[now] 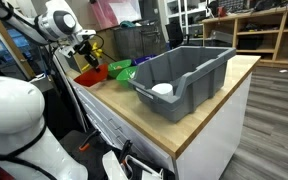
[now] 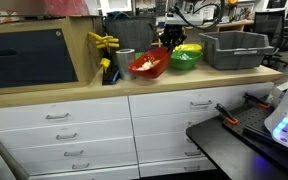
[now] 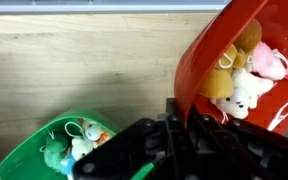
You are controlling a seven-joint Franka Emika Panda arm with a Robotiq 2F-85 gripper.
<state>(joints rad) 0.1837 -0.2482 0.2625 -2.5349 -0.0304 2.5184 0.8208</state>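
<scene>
Several bowls are at the wooden table (image 1: 219,95), among them a red bowl (image 3: 212,45) and a green bowl (image 3: 26,156), close beside each other. The claw (image 3: 181,110) is pressed nearly together, pinching the red bowl's rim, and the bowl is tilted. At least three soft toys (image 3: 242,88) are heaped inside it: one tan, one white, one pink. The green bowl holds a few small toys too. In an exterior view one grey bin (image 1: 189,72) stands just beyond the green bowl, with a single white object (image 1: 162,90) in it.
</scene>
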